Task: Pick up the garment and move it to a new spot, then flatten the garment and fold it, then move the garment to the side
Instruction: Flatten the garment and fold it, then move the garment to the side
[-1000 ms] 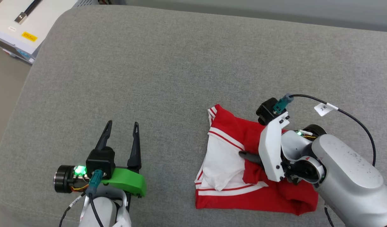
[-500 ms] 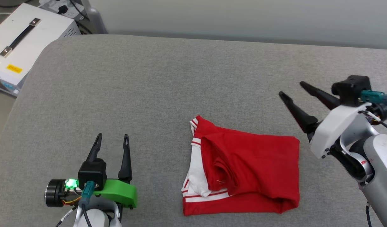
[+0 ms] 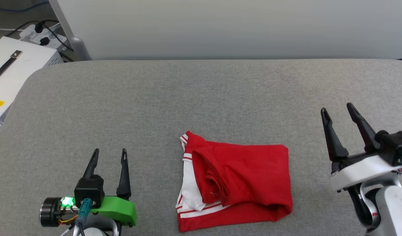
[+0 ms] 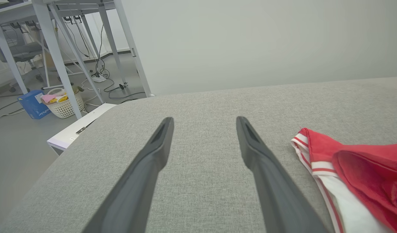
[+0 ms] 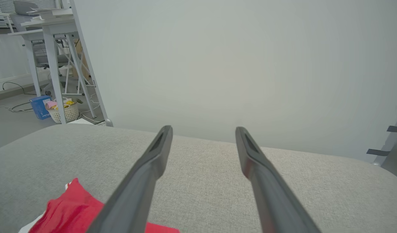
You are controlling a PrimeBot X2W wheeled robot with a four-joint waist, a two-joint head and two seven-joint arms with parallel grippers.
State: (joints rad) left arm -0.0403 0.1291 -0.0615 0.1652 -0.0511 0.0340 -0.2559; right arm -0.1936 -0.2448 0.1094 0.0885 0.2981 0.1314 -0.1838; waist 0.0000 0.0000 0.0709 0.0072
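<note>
The garment lies folded into a compact red bundle near the front middle of the grey padded table, white sleeve and striped trim showing along its left side. Its lettering is hidden. The left wrist view catches its trimmed edge at the right, and a red corner shows low in the right wrist view. My left gripper rests open at the lower left, well left of the bundle. My right gripper stands open at the right, clear of the cloth, nothing between its fingers.
A white equipment box with a black handle stands off the table's left corner, with a power strip and cables behind it. A pale wall panel runs along the far edge. Desk legs and a basket stand on the floor.
My right gripper let go of the garment, opened and drew back to the right. The folded bundle stays on the table. The head camera tilted up, shifting the whole picture.
</note>
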